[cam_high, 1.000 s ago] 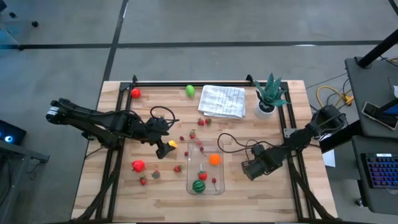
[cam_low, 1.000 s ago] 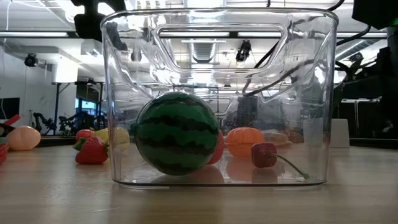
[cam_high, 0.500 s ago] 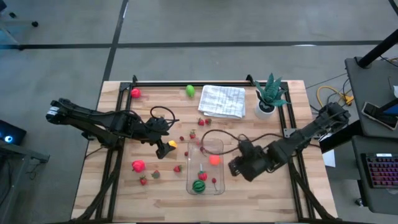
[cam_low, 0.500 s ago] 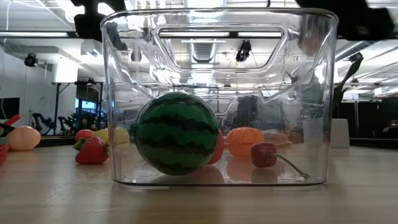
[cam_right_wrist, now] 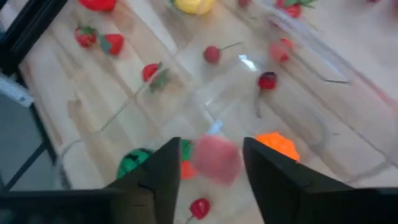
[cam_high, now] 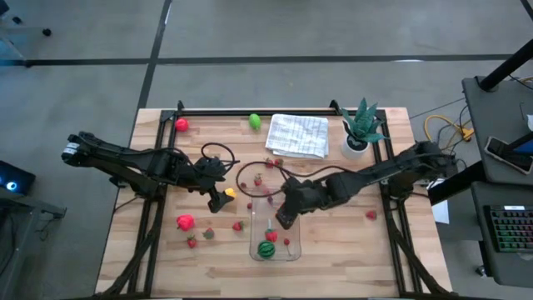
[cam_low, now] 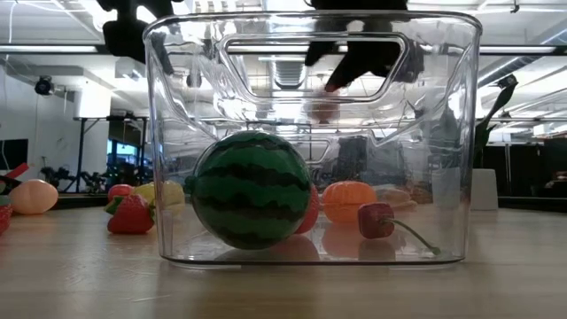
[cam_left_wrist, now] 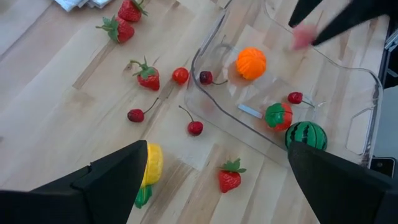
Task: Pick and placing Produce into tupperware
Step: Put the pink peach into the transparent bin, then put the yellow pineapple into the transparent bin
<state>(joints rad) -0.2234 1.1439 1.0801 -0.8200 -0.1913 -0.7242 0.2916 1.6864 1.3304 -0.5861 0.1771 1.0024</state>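
The right gripper [cam_high: 283, 218] hangs over the clear rectangular plastic tupperware [cam_high: 293, 196] near the centre of the high view, and in the right wrist view a blurred pink round fruit [cam_right_wrist: 216, 158] sits between its two dark fingers, directly above the container's open mouth. The jaws stand partly apart around that pink piece; whether they are pinching it or have let it go cannot be told. The step in hand looks like the drop of this piece into the tupperware. Already lying inside are a striped dark-green toy melon [cam_low: 251, 189], an orange ridged fruit [cam_left_wrist: 251, 63], a small red-and-green fruit [cam_left_wrist: 278, 116] and a red cherry with a thin stem [cam_low: 376, 221]. The left gripper [cam_high: 215, 202] waits at centre-left of the high view with its jaws spread wide and nothing between them, held high, with a yellow fruit [cam_left_wrist: 152, 165] well below on the wooden bench [cam_high: 158, 250]. More loose produce is scattered on the bench left of the tupperware: strawberries [cam_left_wrist: 148, 75], cherries [cam_left_wrist: 135, 115] and a larger red fruit [cam_high: 185, 222]. Next, the right arm probably needs to free the pink piece fully and lift clear of the rim, while the left jaws would have to come down and close on the yellow fruit.
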